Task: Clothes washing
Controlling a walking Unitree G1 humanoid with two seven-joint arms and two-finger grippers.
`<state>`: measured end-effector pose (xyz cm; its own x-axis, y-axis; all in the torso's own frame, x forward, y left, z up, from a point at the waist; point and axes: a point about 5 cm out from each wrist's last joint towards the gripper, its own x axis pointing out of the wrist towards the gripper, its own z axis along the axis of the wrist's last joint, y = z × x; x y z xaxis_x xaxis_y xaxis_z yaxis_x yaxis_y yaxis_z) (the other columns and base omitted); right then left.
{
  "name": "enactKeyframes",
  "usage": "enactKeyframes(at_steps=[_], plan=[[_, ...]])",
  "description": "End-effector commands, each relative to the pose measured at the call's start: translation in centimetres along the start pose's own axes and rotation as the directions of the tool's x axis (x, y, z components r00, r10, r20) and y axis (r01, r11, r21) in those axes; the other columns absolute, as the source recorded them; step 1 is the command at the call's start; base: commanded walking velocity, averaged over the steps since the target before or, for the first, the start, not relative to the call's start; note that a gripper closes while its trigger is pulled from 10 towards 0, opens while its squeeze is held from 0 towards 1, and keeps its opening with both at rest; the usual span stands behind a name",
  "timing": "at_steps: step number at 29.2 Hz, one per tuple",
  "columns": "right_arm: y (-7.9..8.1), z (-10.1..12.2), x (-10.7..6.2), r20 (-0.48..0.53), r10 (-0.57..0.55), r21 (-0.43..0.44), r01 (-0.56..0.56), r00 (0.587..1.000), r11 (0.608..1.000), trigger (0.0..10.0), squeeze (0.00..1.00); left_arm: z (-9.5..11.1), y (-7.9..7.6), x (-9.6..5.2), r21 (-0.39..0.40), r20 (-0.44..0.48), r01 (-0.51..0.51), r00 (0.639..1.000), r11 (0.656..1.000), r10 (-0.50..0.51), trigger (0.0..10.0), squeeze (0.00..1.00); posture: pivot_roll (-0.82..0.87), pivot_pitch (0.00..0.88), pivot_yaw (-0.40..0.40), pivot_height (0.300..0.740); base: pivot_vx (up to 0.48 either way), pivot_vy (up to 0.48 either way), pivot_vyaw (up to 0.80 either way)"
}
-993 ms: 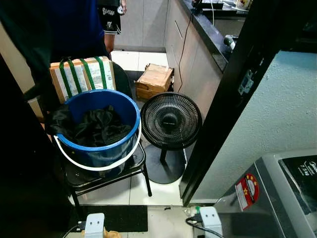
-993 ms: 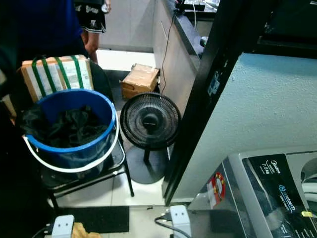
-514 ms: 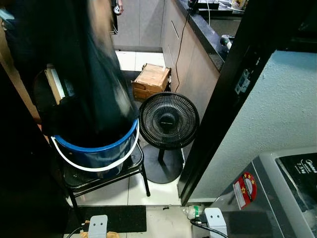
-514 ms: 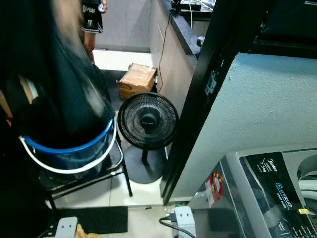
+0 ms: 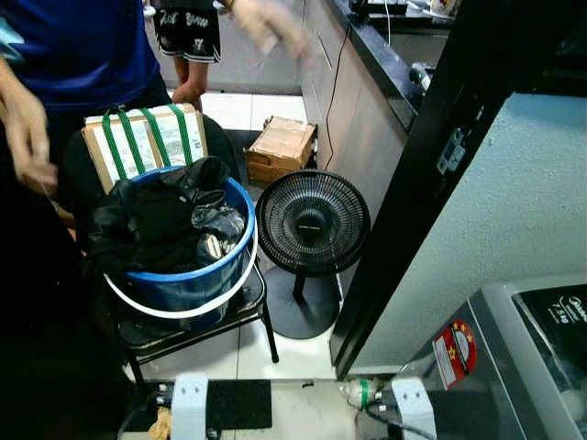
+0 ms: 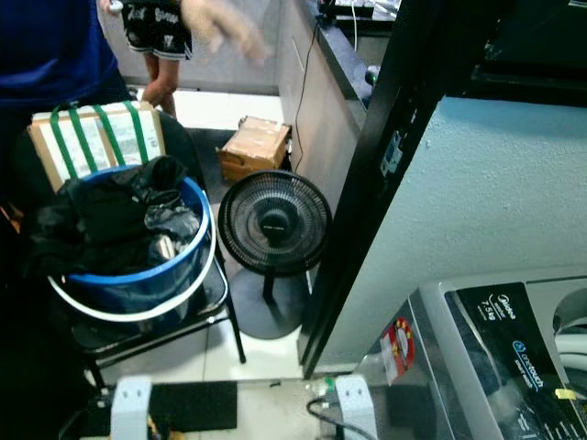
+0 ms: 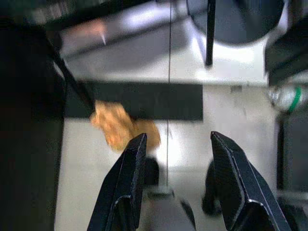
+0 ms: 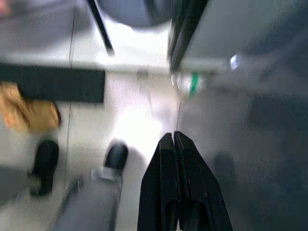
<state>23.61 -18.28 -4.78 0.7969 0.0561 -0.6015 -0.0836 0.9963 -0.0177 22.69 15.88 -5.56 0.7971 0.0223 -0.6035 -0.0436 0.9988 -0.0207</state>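
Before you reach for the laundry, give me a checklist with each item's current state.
1. Clothes in reach: dark clothes piled in the blue bucket on the chair. Ok.
2. Path clear of people: a person's hand is beside the bucket, another hand blurred above it. Not ok.
3. Left gripper ready: fingers apart, holding nothing, pointing at the floor. Ok.
4. Right gripper ready: fingers pressed together, holding nothing. Not ok, open first.
5. Washing machine lid open: cannot tell.
6. Fan standing right beside the bucket: watch it.
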Motion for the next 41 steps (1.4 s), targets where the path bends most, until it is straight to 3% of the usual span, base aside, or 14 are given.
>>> enactKeyframes(at_steps=[1, 4, 6, 9, 11, 14, 18, 24, 32, 41], plan=[[0.7, 0.5, 0.2, 0.034, 0.037, -0.014, -0.036, 0.999, 0.999, 10.0, 0.00, -0.2, -0.1, -0.1, 0.011, 0.009, 0.032, 0.999, 0.999, -0.032, 10.0, 0.00, 0.09, 0.035, 0.013, 0.740, 0.000, 0.000, 0.00], [1.4, 1.2, 0.3, 0.065, 0.075, -0.039, -0.073, 0.995, 0.997, 10.0, 0.00, 0.3, -0.1, 0.0, 0.017, 0.032, 0.053, 0.998, 0.998, -0.053, 10.0, 0.00, 0.09, 0.039, 0.013, 0.740, 0.000, 0.000, 0.00], [1.8, 3.4, 0.6, 0.175, 0.115, -0.050, -0.108, 0.978, 0.993, 10.0, 0.00, 1.0, 0.5, -0.1, -0.003, 0.101, 0.064, 0.993, 0.998, -0.063, 10.0, 0.00, 0.11, 0.046, -0.001, 0.740, 0.000, 0.000, 0.00], [1.9, 4.3, 0.7, 0.223, 0.117, -0.044, -0.109, 0.968, 0.993, 10.0, 0.00, 1.0, 1.0, -0.3, -0.026, 0.122, 0.063, 0.991, 0.998, -0.059, 10.0, 0.00, 0.11, 0.046, -0.001, 0.740, 0.000, 0.000, 0.00], [2.0, 4.6, 0.7, 0.244, 0.101, -0.041, -0.093, 0.965, 0.995, 10.0, 0.00, -0.5, 2.5, -1.1, -0.037, 0.097, 0.051, 0.994, 0.998, -0.047, 10.0, 0.00, 0.11, 0.042, -0.011, 0.740, 0.000, 0.000, 0.00], [2.2, 4.0, 0.6, 0.230, 0.066, -0.015, -0.065, 0.971, 0.998, 10.0, 0.00, -2.0, 3.9, -2.2, 0.023, 0.090, 0.045, 0.995, 0.999, -0.047, 10.0, 0.00, 0.11, 0.037, -0.019, 0.740, 0.000, 0.000, 0.00], [2.6, 3.7, 0.6, 0.221, 0.060, -0.001, -0.062, 0.973, 0.998, 10.0, 0.00, -1.7, 3.7, -2.1, 0.057, 0.105, 0.011, 0.994, 0.998, -0.017, 10.0, 0.00, 0.10, 0.036, -0.018, 0.740, 0.000, 0.000, 0.00], [3.1, 2.2, 0.5, 0.146, 0.059, -0.004, -0.060, 0.988, 0.998, 10.0, 0.00, -0.6, 3.7, -1.6, 0.014, 0.140, -0.058, 0.989, 0.998, 0.055, 10.0, 0.00, 0.10, 0.028, -0.010, 0.740, 0.000, 0.000, 0.00], [3.1, 1.7, 0.4, 0.126, 0.057, -0.007, -0.056, 0.990, 0.998, 10.0, 0.00, 0.3, 3.3, -1.5, 0.030, 0.186, -0.040, 0.982, 0.999, 0.034, 10.0, 0.00, 0.09, 0.025, 0.003, 0.740, 0.000, 0.000, 0.00], [1.2, 0.4, -0.2, 0.089, -0.042, 0.073, 0.036, 0.995, 0.997, 10.0, 0.00, -0.5, 2.3, -1.7, -0.003, 0.170, -0.019, 0.985, 1.000, 0.019, 10.0, 0.00, 0.09, 0.030, -0.004, 0.740, 0.000, 0.000, 0.00]])
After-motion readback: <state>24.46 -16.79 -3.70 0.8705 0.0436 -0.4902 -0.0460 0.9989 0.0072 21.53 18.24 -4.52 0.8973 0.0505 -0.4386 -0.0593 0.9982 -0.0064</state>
